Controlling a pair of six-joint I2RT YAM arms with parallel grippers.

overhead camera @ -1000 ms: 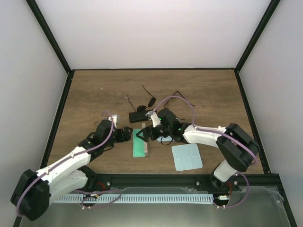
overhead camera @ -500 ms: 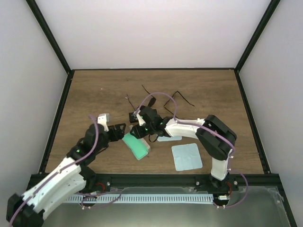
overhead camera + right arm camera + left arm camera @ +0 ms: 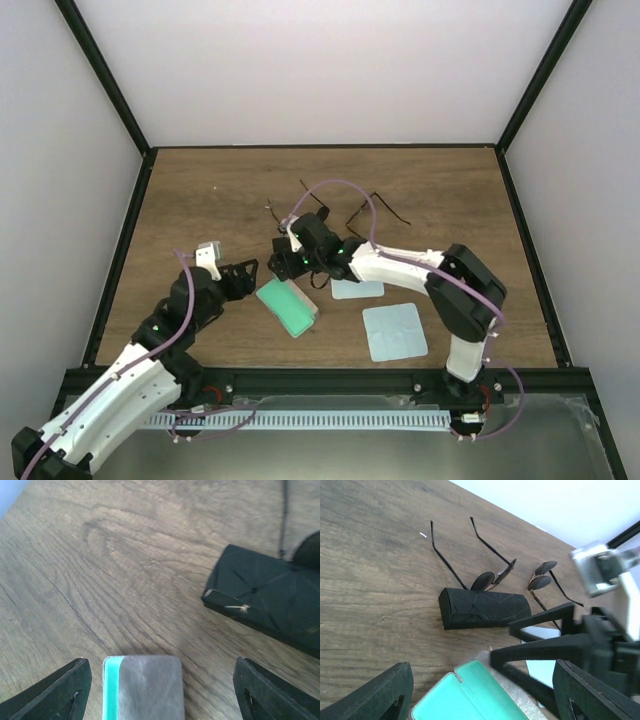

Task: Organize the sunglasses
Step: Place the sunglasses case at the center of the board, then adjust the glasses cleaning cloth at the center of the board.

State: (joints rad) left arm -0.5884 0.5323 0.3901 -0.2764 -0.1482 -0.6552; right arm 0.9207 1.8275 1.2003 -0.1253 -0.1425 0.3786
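Left wrist view gives me the sunglasses (image 3: 496, 576) lying unfolded on the wooden table (image 3: 375, 565). One pair sits close behind the black case (image 3: 485, 611), and the other is just beside it to the right. My left gripper (image 3: 243, 277) and right gripper (image 3: 162, 680) both stand wide with nothing in them, the right one over the end of the green case (image 3: 465, 695). I judge these wire frames light, springy and easily bent, with slick lenses. I'd pinch at the bridge between the lenses, never a slender arm.
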